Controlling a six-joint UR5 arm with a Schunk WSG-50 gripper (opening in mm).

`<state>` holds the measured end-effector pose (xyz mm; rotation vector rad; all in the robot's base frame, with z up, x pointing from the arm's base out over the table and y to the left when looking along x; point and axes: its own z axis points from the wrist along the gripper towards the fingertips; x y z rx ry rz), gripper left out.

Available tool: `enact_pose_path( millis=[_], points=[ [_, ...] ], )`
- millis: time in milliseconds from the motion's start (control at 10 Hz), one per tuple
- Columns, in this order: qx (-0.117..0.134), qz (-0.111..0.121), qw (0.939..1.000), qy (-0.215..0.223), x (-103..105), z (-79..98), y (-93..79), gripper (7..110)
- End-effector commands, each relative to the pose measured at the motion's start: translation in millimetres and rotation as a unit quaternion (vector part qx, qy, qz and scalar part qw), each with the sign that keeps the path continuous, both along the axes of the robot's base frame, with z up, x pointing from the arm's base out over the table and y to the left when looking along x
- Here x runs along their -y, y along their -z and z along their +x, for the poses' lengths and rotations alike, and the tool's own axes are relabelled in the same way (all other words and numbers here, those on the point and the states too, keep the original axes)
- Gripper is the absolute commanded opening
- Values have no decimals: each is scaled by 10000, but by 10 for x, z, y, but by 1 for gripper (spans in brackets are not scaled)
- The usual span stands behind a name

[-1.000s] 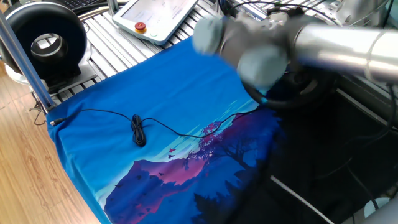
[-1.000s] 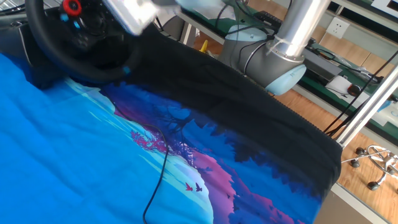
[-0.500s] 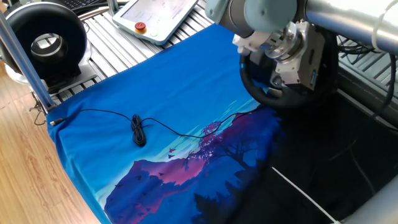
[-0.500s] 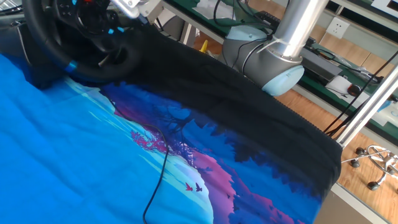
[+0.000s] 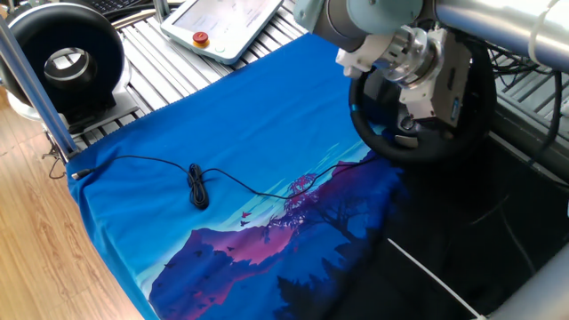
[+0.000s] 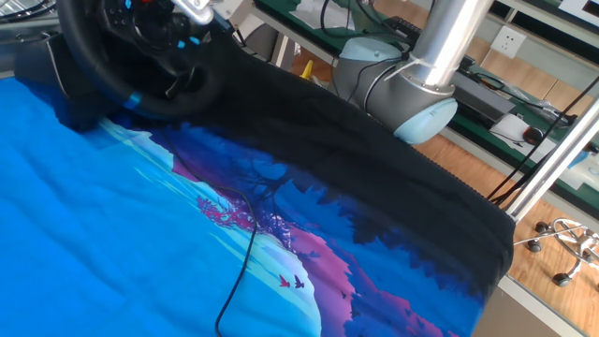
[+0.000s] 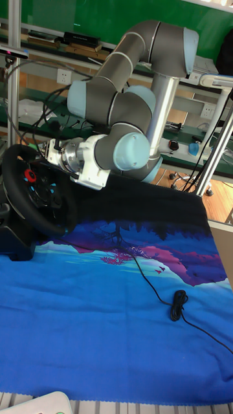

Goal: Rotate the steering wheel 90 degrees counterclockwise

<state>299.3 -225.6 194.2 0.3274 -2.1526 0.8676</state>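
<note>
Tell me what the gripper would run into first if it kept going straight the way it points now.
Most likely the steering wheel itself. In the tall fixed view the gripper points sideways at the wheel's face, near the hub with the red dial. Its fingertips are hidden, so whether it already touches is unclear.

no readable text, labels, brands or numbers in any view, pendant (image 5: 227, 22) screen far from the gripper (image 5: 404, 84) too blurred to read
</note>
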Motion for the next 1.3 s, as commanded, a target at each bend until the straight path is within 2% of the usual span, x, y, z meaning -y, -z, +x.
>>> enact_pose_path(
  millis=[0,200,300,500,700,900,1000,1100,1200],
  points=[
    [143,-407,9990,-123,-94,211,-223,7],
    [265,-692,9972,-34,-341,298,-357,7],
    [255,-764,9967,30,-422,310,-354,7],
    [289,-439,9983,247,-594,266,-109,7],
    [482,-495,9976,79,-397,310,108,7],
    [563,-701,9960,-17,-180,225,147,7],
    [482,-747,9960,10,-173,148,104,7],
    [235,-719,9971,64,-185,64,55,7],
    [121,-748,9971,4,-157,61,13,7]
  ],
)
